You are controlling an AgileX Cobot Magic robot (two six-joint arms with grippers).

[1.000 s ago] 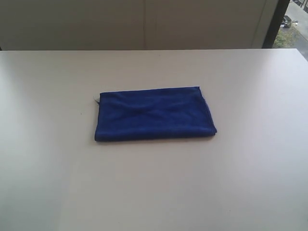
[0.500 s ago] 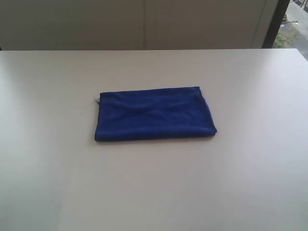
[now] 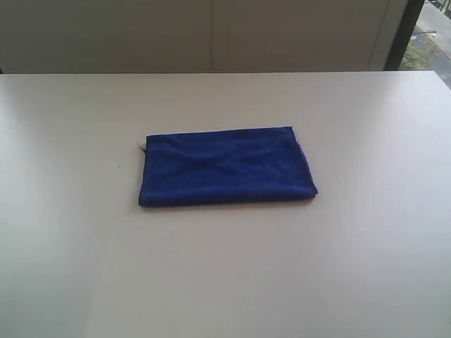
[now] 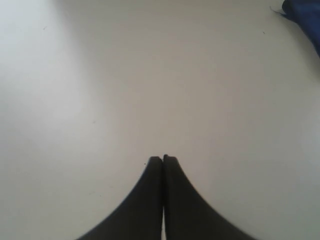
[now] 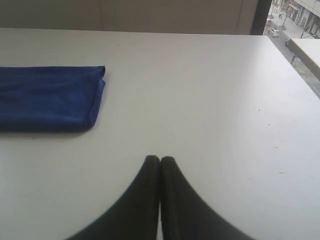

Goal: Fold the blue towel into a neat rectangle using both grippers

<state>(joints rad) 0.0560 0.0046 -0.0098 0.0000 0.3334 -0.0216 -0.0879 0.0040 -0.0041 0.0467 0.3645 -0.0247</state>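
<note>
On the worktop, centre | blue towel: flat folded rectangle, unmoved over the past second | left gripper: jaws pressed together, empty, clear of cloth | right gripper: likewise, apart from towel's short end | nothing shifting; fold judged finished.

In the left wrist view only a corner of the towel shows; the picture's edge cuts off the rest. The right wrist view crops one end of it. The left gripper and right gripper show only blurred tips. The tag is too small to read.
</note>
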